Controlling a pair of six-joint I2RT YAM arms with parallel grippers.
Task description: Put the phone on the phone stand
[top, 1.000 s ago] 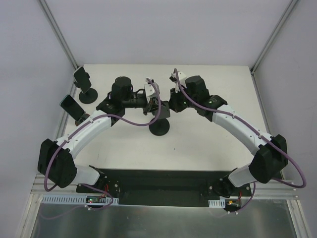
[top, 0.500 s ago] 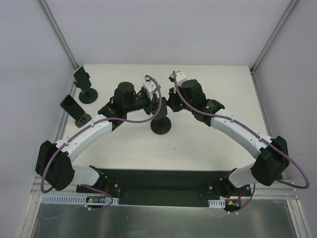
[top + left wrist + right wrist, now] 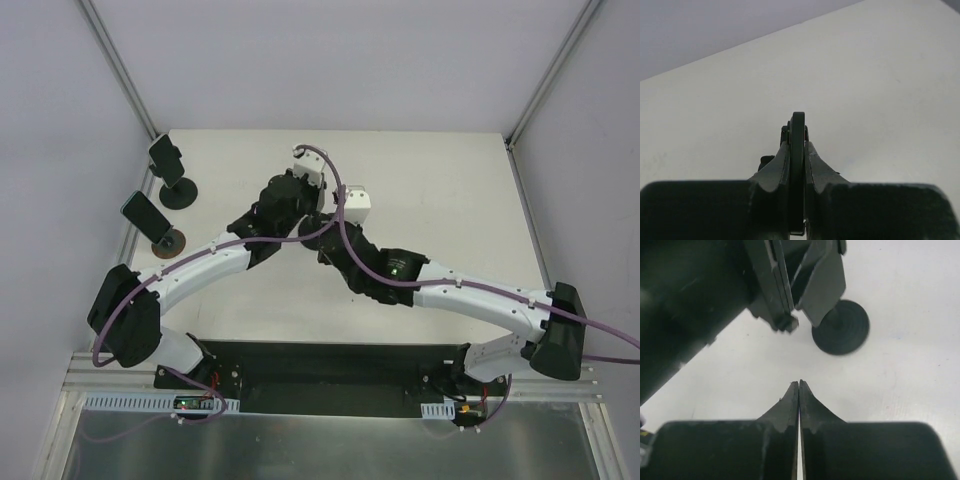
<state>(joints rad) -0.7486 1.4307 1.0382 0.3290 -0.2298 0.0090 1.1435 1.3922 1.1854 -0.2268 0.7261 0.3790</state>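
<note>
My left gripper [image 3: 798, 146] is shut on the dark phone [image 3: 798, 125], which the left wrist view shows edge-on between the fingers. In the right wrist view the phone [image 3: 774, 280] hangs beside the tilted cradle of the black phone stand, above its round base [image 3: 841, 335]. My right gripper [image 3: 799, 385] is shut and empty, high over the white table, a little short of that base. In the top view the left gripper [image 3: 303, 208] and the right wrist [image 3: 345, 225] cross at the table's middle and hide the stand.
Two more phones on black stands are at the far left: one at the back [image 3: 166, 158], one nearer [image 3: 143, 215]. The white table [image 3: 440, 180] ends at grey walls on the left, back and right.
The right arm has swung down and left across the middle, covering the stand in the top view. The left gripper has shifted toward the back with the phone.
</note>
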